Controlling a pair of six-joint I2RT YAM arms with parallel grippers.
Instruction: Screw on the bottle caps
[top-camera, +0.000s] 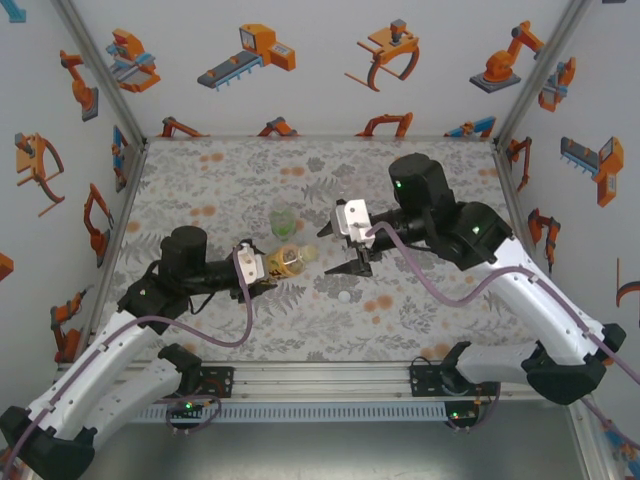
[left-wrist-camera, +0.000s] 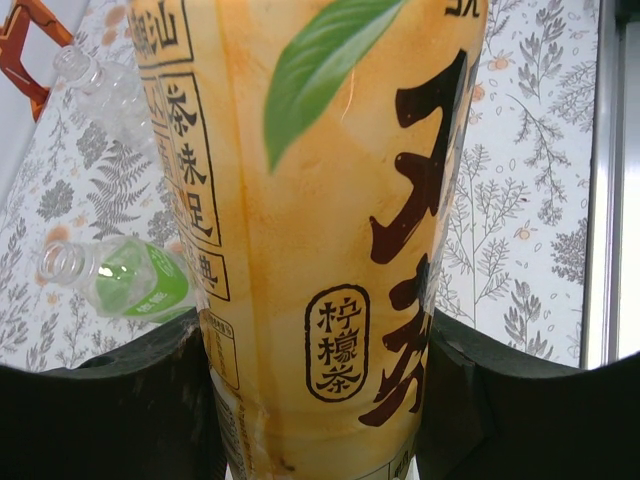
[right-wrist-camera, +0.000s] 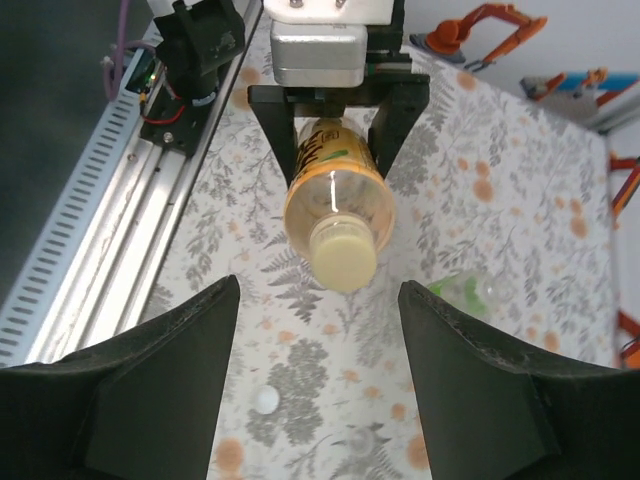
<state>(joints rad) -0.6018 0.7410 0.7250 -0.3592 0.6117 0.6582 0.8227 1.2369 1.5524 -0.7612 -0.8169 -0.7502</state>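
Nearest the arm bases in the top view, a white cap (top-camera: 345, 297) lies alone on the leaf-patterned table (top-camera: 200, 180), at about 6 o'clock from the right gripper (right-wrist-camera: 318, 300) and apart from it. Just beyond, toward 10 o'clock from that cap, the left gripper (top-camera: 268, 266) is clamped across the body of the yellow-orange bottle (top-camera: 292, 259). It holds the bottle on its side, with the neck pointing toward 3 o'clock. In the left wrist view the labelled wall of the bottle sits between the two dark fingers, touching both. A pale yellow cap (right-wrist-camera: 345, 257) sits on the bottle's mouth; how far it is threaded on cannot be told. The right gripper faces that capped end from about 3 o'clock. In the right wrist view its jaws stand wide on either side of the cap, with clear gaps and no contact, so it holds nothing. Farther back, at about 12 o'clock from the held bottle in the top view, the green-tinted bottle (top-camera: 283, 220) lies on the table. The left wrist view shows it on its side with its mouth uncapped and turned toward 9 o'clock. Beyond it in that view, toward 11 o'clock, the colourless bottle (left-wrist-camera: 95, 85) also lies flat with its mouth bare.
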